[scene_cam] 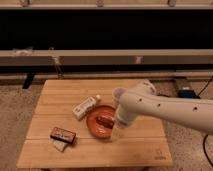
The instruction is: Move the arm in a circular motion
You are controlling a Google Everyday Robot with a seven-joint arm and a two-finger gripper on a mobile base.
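One end effector, perhaps over table.

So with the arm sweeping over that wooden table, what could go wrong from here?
1. The cream-white tubular arm hangs over the orange round plate and pale plastic cup; continuing the circle might knock them.
2. Its tool, well above the plate's right edge, could drag the plate if lowered.
3. The white bottle could roll if clipped.
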